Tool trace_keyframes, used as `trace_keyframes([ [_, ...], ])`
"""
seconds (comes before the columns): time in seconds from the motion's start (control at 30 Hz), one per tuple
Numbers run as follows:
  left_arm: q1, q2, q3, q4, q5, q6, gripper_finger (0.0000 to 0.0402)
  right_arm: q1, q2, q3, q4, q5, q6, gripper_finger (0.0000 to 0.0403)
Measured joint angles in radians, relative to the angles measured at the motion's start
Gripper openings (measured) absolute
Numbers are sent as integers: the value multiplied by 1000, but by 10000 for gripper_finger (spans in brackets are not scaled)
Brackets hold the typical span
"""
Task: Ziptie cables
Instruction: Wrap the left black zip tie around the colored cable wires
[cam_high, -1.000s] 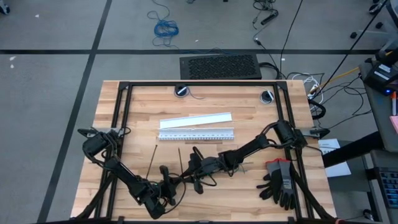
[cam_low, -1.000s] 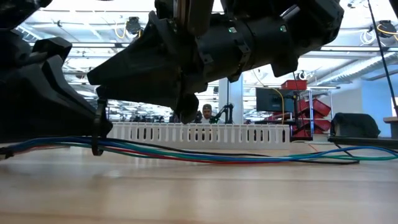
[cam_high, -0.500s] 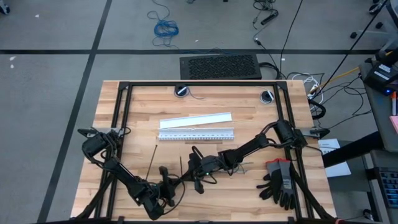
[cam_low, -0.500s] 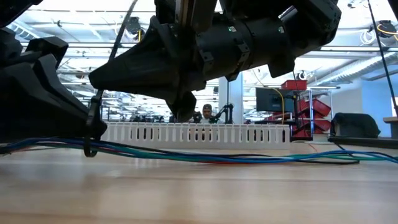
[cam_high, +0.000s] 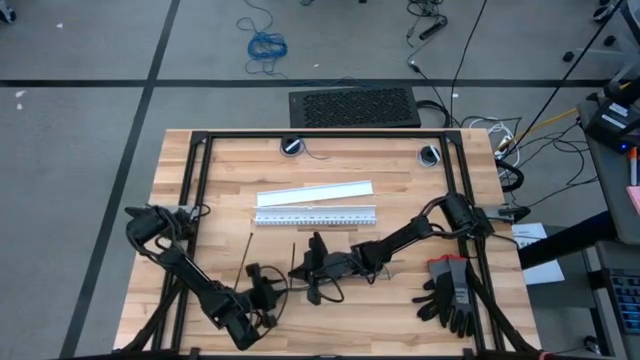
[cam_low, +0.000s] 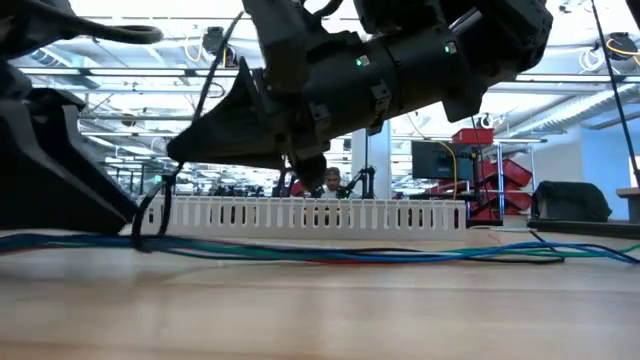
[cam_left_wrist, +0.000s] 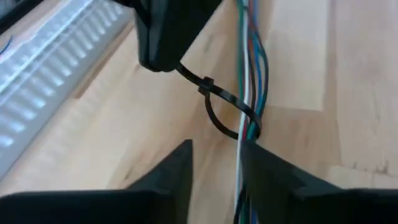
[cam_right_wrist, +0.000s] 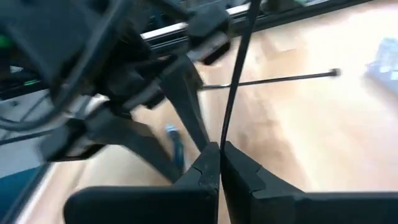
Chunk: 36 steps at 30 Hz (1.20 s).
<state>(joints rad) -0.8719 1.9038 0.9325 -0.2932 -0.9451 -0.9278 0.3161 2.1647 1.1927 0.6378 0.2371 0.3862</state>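
Observation:
The cables (cam_left_wrist: 249, 74) are thin blue, green, red and grey wires lying along the table (cam_low: 400, 255). One black ziptie makes a loose loop (cam_left_wrist: 219, 118) around them. Its head (cam_left_wrist: 205, 84) sits just in front of my right gripper (cam_right_wrist: 219, 155), which is shut on its strip. My left gripper (cam_left_wrist: 214, 168) stands open at the near left (cam_high: 265, 290). The cables run between its fingers, close beside one of them; I cannot tell whether they touch. A second ziptie (cam_high: 245, 255) lies flat on the wood. My right gripper pinches the looped ziptie's strip (cam_right_wrist: 227, 134) between its two fingers, just past the head. The fingers come nearly level from the table's right and lie across the strip. The free tail (cam_right_wrist: 239, 62) stands up beyond them, and the loop hangs slack around the cables on the table.
A white slotted strip (cam_high: 315, 217) and a flat white strip (cam_high: 315, 192) lie farther back, mid-table. Black gloves (cam_high: 450, 295) lie at the near right. A black frame rail (cam_high: 195, 190) runs along the table's sides and far edge.
My left gripper has drawn back a little toward the table's left edge and rolled about its own axis. My right gripper has stayed in place but turned its wrist, and the ziptie's tail has swung up. The loop around the cables has shifted slightly left.

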Motion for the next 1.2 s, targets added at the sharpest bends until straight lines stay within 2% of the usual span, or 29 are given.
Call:
trace_keyframes([
  [0.13,5,-42,0,-75,-74,-174,183,3,0,0,-6,82,18,0],
  [0.27,21,-51,0,-46,-196,-311,194,8,0,0,9,138,30,0],
  [0.67,107,-13,0,14,-210,-348,189,19,0,1,52,156,39,0],
  [0.8,107,-13,0,15,-221,-348,150,19,0,1,55,157,40,0],
  [1.03,106,-13,0,28,-222,-310,22,18,0,1,62,165,47,0],
  [1.2,106,-13,1,34,-207,-295,5,18,0,1,70,160,47,0],
])
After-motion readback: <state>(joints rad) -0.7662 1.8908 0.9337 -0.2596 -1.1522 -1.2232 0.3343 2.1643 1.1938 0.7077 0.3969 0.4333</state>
